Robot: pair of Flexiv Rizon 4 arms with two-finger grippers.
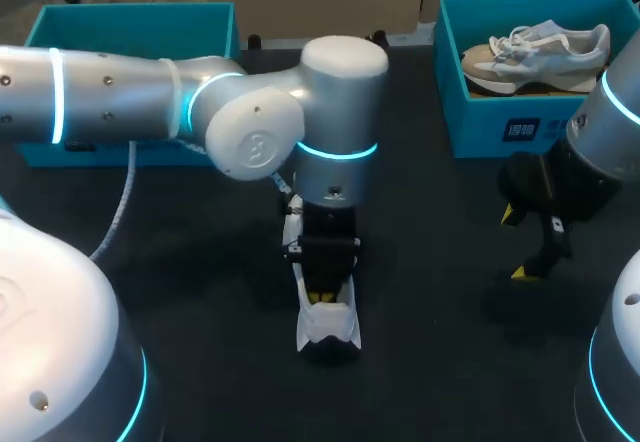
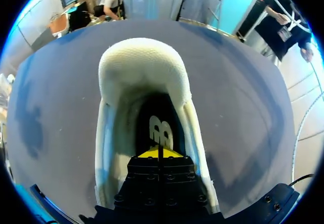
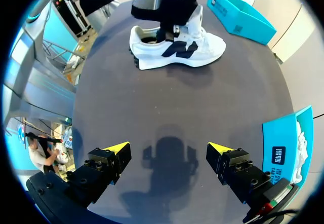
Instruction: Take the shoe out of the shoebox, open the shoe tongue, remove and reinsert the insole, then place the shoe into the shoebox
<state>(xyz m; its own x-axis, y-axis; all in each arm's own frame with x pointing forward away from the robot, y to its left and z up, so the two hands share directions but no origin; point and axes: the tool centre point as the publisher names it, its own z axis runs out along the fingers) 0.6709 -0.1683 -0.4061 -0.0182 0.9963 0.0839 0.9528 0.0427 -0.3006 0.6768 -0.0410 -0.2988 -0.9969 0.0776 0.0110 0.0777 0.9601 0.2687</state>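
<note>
Fingertips [image 2: 150, 154] of my left jaws are pressed together, down inside the opening of the white shoe [image 2: 144, 67], which stands on its sole at the near middle of the tabletop [image 1: 200, 262]. My right jaws hang apart above bare tabletop at right, near the far-right shoebox [image 1: 475, 127] holding another shoe [image 1: 540, 52].

Robotics lab bench — a silver left arm [image 1: 110, 102] and a right arm [image 1: 612, 127], each ringed with glowing cyan light, stand over a dark table [image 1: 430, 282] that bears two open teal shoeboxes [image 1: 480, 127] at its far edge.
</note>
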